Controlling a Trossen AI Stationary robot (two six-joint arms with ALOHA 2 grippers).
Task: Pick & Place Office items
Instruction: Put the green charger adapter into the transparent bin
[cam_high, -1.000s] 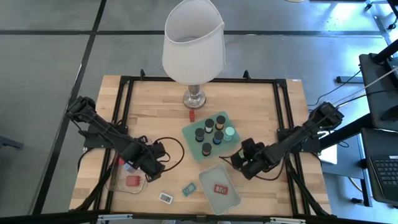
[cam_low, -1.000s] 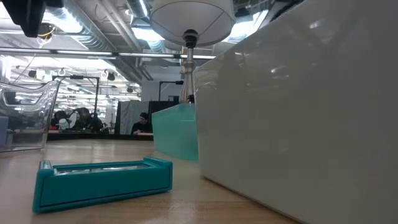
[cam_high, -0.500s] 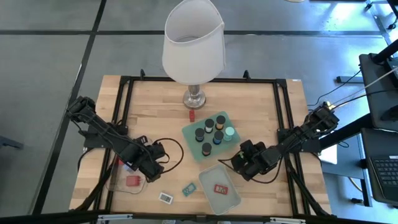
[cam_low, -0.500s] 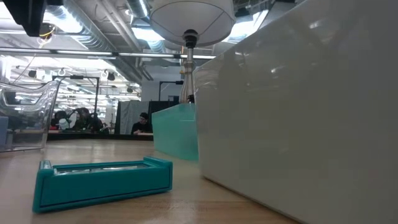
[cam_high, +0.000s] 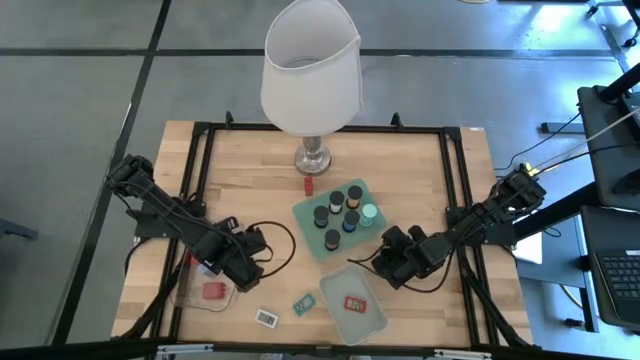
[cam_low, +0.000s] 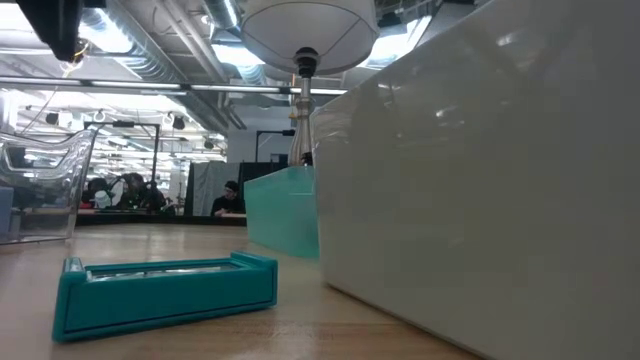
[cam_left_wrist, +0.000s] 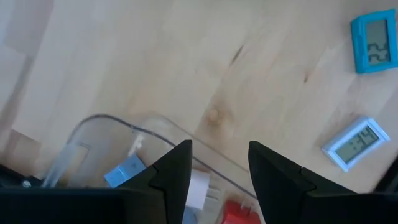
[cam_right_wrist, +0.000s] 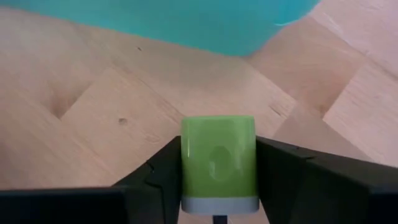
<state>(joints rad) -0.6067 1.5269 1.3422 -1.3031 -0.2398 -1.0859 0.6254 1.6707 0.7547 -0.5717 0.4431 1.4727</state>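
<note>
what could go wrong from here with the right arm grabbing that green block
1. The right gripper has its fingers against the sides of the green block, low on the table; a shallow hold may slip when it lifts.
2. The mint tray sits close ahead, so a forward swing might clip its edge.
3. The left gripper hovers over the clear bin; dropping lower may nudge the rim.

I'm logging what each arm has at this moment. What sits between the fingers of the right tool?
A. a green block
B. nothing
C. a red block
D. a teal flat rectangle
A: the right wrist view shows a green block squeezed between the two dark fingers of the right tool, just above the wooden table.
</note>
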